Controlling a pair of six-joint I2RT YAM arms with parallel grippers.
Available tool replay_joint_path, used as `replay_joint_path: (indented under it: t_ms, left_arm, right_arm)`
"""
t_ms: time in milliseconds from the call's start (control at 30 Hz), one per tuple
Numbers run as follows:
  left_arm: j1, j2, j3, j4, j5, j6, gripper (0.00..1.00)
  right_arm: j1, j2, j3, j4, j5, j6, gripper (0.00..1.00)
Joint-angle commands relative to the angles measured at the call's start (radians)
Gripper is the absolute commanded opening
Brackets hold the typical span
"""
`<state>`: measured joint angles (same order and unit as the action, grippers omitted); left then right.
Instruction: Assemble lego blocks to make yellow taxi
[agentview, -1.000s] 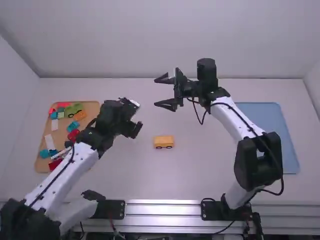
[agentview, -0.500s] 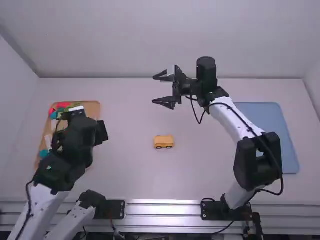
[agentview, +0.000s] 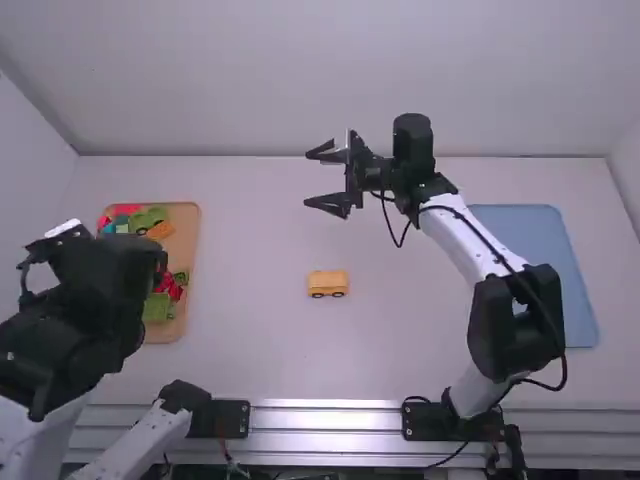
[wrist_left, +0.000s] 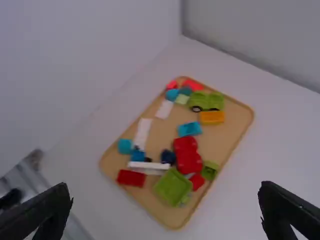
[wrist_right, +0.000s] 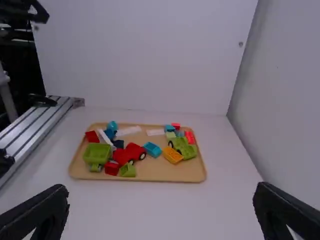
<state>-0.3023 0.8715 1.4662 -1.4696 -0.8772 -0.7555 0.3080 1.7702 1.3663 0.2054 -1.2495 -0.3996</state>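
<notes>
Nearest, the left gripper (agentview: 100, 265) hung over the left side of the table (agentview: 250, 360), fingers spread and empty. The wheeled yellow block (agentview: 328, 284) sat about midway between the table's near and far edges. An orange block (agentview: 160, 230) lay toward the wooden tray's (agentview: 187, 248) far right corner. Farther off, the right gripper (agentview: 308, 179) hovered, parted and empty.

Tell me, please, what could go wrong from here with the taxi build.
The yellow block in the tray lies close beside the green wheeled piece, so the open left end effector might nudge or catch that piece if it goes for the block. The wheeled yellow body stands unheld on the table and could roll or slip if something is pressed onto it.
</notes>
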Motion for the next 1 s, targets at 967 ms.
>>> replay_joint_path:
  t_ms: [967]
  left_arm:
    - [1.031, 0.742, 0.094, 0.517, 1.074, 0.721, 0.99]
  right_arm:
    - [-0.02, -0.03, 0.029, -0.026, 0.071, -0.045, 0.99]
